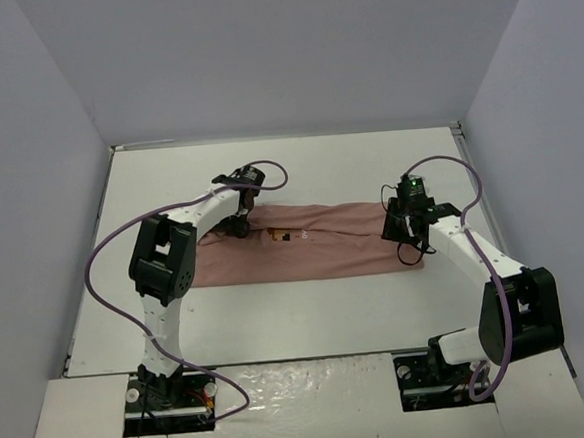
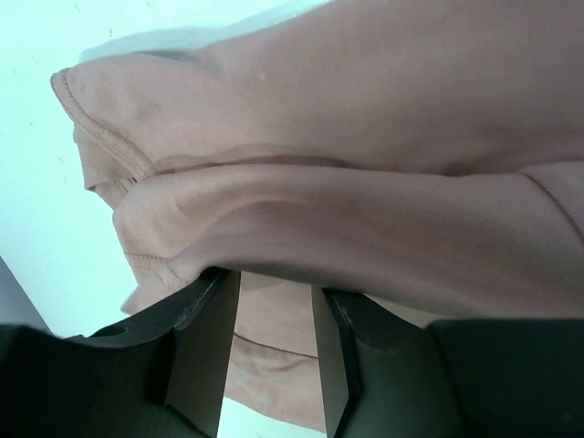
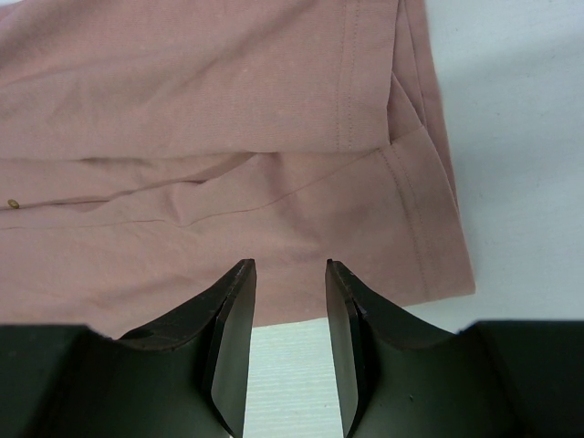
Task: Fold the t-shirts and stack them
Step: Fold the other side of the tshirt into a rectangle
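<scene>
**Desk:** Where is the shirt, and what state is it in?

**Photographer:** The salmon-pink t-shirt [image 1: 319, 247] lies across the middle of the white table [image 1: 269, 170], folded lengthwise into a long band. Its small chest graphic [image 1: 285, 236] faces up near the middle of the band's width.

**Desk:** How would it handle?

**Photographer:** By the look of it, light and limp. It is soft cotton that sags, creases and drags on the table rather than holding a shape. The doubled, stitched edges look like the surest holds: the hem [image 3: 415, 228] at the right end and the ribbed seam [image 2: 100, 137] at the left. A pinch there should catch every layer, while a single layer would peel away from the rest.

**Desk:** And the arms?

**Photographer:** The left gripper [image 1: 240, 223] sits at the band's far left part. Its jaws are parted, and a rolled fold of cloth lies across the tips, not visibly pinched. The right gripper [image 1: 398, 230] hangs over the right end near the hem, also spread wide and holding nothing.

**Desk:** What stage is the task at?

**Photographer:** My guess is partway. A crosswise fold looks due next.
</scene>
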Controlling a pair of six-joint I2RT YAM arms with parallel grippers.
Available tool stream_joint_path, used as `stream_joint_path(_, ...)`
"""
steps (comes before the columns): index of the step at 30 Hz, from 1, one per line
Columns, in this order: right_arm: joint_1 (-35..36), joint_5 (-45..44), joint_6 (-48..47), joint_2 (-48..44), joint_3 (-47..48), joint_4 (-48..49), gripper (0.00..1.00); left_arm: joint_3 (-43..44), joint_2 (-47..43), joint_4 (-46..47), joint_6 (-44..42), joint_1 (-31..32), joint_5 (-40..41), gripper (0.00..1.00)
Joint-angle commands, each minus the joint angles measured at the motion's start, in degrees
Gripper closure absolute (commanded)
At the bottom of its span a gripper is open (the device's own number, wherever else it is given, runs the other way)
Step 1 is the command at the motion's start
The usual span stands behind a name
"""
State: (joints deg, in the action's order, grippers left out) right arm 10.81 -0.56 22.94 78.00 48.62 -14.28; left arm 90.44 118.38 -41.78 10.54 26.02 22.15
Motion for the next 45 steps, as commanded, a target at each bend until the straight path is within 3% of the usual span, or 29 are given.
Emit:
stream_joint_path(1, -0.3, 0.0, 0.5, -0.4, 0.9, 1.2, 0.66, 3.5, -0.6, -0.4, -1.4, -1.0, 1.2, 0.66)
stream_joint_path(12, -0.4, 0.0, 0.5, -0.3, 0.6, 1.2, 0.66, 4.3, 0.5, -0.6, -1.1, -1.0, -0.7, 0.78)
stream_joint_path(17, -0.4, 0.0, 0.5, -0.6, 0.4, 1.3, 0.66, 4.0, 0.0, -0.6, -1.0, -1.0, -1.1, 0.98)
stream_joint_path(23, -0.3, 0.0, 0.5, -0.7, 0.5, 1.3, 0.66, 3.8, 0.0, -0.7, -1.3, -1.0, -1.3, 1.00)
stream_joint_path(25, -0.3, 0.0, 0.4, -0.7, 0.5, 1.3, 0.66, 3.8, -0.3, -0.8, -1.0, -1.0, -0.8, 1.00)
stream_joint_path(28, -0.3, 0.0, 0.7, -1.0, 0.2, 1.3, 0.66, 3.0, -1.7, -0.8, -0.4, -1.0, 1.1, 0.78)
stream_joint_path(31, -0.3, 0.0, 0.8, -1.2, 0.1, 1.2, 0.66, 2.5, -2.3, -0.8, -0.2, -1.2, 1.6, 0.63)
stream_joint_path(33, -0.3, 0.0, 0.9, -1.2, 0.0, 1.3, 0.66, 2.4, -1.9, -0.8, -0.2, -1.5, 1.0, 0.58)
stream_joint_path(45, -0.3, 0.0, 1.4, -1.7, -0.5, 1.3, 0.66, 5.2, 1.3, -0.7, -0.4, -1.7, -1.8, 0.60)
